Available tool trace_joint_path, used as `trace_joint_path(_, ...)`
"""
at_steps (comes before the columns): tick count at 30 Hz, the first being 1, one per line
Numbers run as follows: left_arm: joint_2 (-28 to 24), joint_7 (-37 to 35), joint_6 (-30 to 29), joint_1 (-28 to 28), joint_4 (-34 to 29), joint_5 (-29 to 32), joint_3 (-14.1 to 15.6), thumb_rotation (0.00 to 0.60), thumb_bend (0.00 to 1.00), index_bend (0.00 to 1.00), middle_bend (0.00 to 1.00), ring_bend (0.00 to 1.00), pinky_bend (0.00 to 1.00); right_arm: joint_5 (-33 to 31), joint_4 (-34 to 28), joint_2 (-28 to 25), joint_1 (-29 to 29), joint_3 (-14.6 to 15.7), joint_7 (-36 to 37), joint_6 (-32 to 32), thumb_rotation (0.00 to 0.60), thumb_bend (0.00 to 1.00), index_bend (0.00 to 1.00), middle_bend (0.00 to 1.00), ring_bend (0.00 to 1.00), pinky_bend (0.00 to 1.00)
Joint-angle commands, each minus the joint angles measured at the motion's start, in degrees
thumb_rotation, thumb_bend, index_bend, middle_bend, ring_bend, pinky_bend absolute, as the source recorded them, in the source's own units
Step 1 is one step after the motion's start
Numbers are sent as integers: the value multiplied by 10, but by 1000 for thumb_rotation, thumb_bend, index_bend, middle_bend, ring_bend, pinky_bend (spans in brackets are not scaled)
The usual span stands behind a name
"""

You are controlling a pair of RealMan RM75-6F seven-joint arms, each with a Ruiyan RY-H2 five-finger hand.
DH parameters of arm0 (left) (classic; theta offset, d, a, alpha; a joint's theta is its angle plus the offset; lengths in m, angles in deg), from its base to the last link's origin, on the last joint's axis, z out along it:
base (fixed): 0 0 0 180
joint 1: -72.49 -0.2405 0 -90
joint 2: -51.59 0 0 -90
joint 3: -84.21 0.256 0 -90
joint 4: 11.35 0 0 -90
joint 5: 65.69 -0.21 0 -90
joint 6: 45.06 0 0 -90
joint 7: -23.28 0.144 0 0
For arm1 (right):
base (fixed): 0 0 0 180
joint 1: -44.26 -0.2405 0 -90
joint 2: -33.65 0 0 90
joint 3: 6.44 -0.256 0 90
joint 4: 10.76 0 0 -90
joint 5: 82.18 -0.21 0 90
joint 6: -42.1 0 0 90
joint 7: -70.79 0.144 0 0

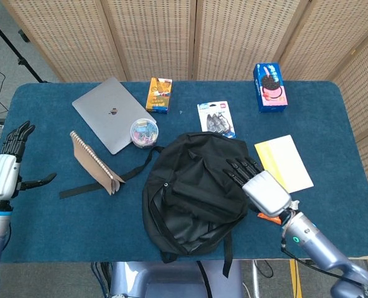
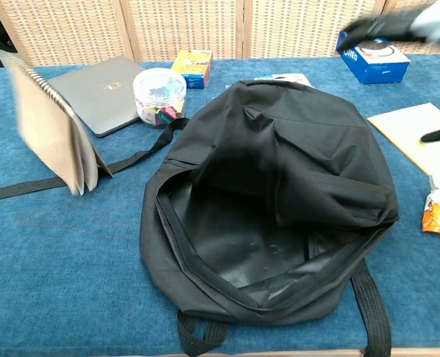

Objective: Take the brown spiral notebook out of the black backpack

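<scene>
both hands (image 1: 4,169) (image 1: 263,186) spread empty; brown spiral notebook (image 1: 94,162) lies between laptop (image 1: 109,113) and backpack strap (image 1: 103,181).

Blue table (image 1: 41,211) with backpack (image 1: 196,186), notebook (image 1: 96,162), laptop (image 1: 107,118), snack boxes (image 1: 270,86).

My head camera sits high and looks down on the whole blue table (image 1: 333,124), far from the black backpack (image 1: 196,186). My chest camera sits low at the near edge, close to the backpack (image 2: 279,193), looking across. Both see the backpack and the laptop (image 1: 106,115) behind it.
</scene>
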Motion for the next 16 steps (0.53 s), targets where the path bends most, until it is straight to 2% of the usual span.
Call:
trace_joint_path(1, -40, 31, 3, -24, -48, 9, 10, 600, 0, 5, 0, 0, 0, 61, 39, -47, 61, 9, 1, 101, 600, 0, 71, 0, 0, 84)
trace_joint_path(5, -81, 77, -4, -61, -109, 14, 39, 600, 0, 0, 0, 0, 0, 55, 90, -37, 125, -2, 13, 193, 600, 0, 71, 0, 0, 84)
trace_joint_path(8, -88, 83, -25, -88, -131, 7, 54, 600, 0, 0, 0, 0, 0, 40, 113, -16, 162, -6, 38, 230, 600, 0, 71, 0, 0, 84)
trace_joint_path(16, -87, 88, -65, -141, -157, -4, 79, 600, 1, 0, 0, 0, 0, 17, 144, 30, 229, -6, 124, 275, 600, 0, 71, 0, 0, 78)
